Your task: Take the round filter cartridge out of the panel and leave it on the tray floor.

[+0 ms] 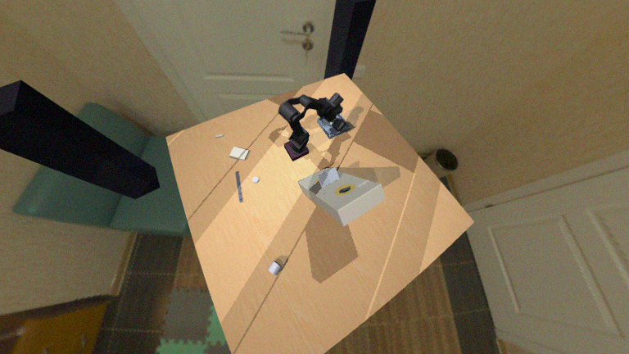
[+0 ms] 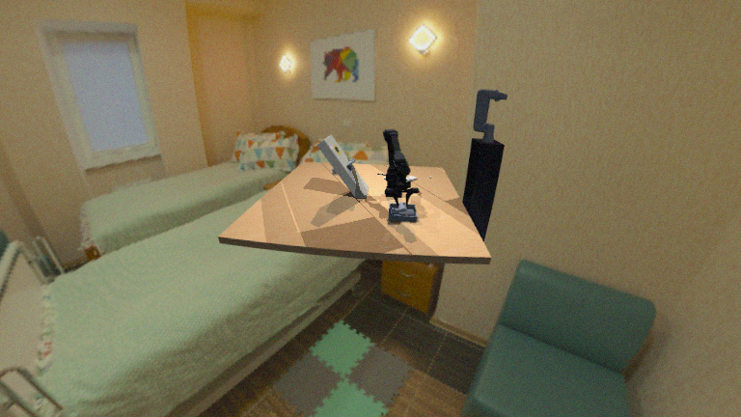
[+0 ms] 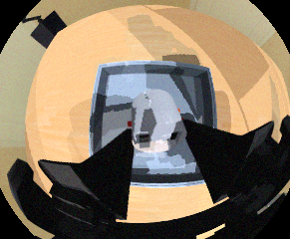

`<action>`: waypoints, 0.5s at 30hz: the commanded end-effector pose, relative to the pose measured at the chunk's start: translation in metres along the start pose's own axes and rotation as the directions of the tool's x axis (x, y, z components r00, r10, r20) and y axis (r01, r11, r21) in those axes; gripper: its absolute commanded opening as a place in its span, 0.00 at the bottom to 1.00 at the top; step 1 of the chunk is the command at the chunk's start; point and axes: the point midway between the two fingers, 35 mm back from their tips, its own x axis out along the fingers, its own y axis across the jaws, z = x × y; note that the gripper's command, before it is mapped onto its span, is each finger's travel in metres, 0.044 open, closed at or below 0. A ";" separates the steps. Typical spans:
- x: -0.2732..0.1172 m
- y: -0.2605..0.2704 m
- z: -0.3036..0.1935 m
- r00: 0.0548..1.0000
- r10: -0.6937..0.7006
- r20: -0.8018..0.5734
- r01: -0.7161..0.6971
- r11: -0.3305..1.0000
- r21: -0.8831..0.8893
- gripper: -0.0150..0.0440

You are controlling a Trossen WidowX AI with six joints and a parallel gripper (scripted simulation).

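Note:
The pale round filter cartridge [image 3: 156,112] [image 2: 402,207] is between the fingertips of my gripper [image 3: 156,127], which is shut on it. Its two dark slots face the wrist camera. The blue-grey tray [image 3: 94,112] [image 1: 330,135] [image 2: 402,219] lies directly below, and the cartridge is low over or inside it, within its walls as the wrist view shows. Whether the cartridge touches the tray floor cannot be told. The grey service panel [image 1: 364,197] [image 2: 340,163] leans away from the tray, with a dark round opening ringed in yellow.
A pale flap [image 1: 328,177] stands out from the panel face. A white block [image 1: 238,153], a blue strip [image 1: 238,186], a small white disc [image 1: 255,179] and a white cylinder [image 1: 274,267] lie elsewhere on the wooden table [image 1: 260,224]. The arm's base is between tray and block.

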 end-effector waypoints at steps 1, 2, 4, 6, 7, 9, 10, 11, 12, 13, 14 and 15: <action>-0.001 0.000 0.002 1.000 0.000 0.006 0.000 1.000 0.000 0.43; -0.001 0.000 0.002 1.000 0.000 0.006 0.000 1.000 0.000 0.48; -0.001 0.000 0.002 1.000 0.000 0.006 0.000 1.000 0.000 0.57; -0.001 0.000 0.002 1.000 0.000 0.006 0.000 1.000 0.000 0.65; -0.001 0.000 0.002 1.000 0.000 0.006 0.000 1.000 0.000 0.70; -0.001 0.000 0.002 1.000 0.000 0.006 0.000 1.000 0.000 0.79; -0.001 0.000 0.002 1.000 0.000 0.006 0.000 1.000 0.000 0.83; -0.001 0.000 0.002 1.000 0.000 0.006 0.000 1.000 0.000 0.88; -0.001 0.000 0.002 1.000 0.000 0.006 0.000 1.000 0.000 0.92; -0.001 0.000 0.002 1.000 0.000 0.006 0.000 1.000 0.000 0.97; -0.001 0.000 0.002 1.000 0.000 0.006 0.000 1.000 0.000 1.00; -0.001 0.000 0.002 1.000 0.000 0.006 0.000 1.000 0.000 1.00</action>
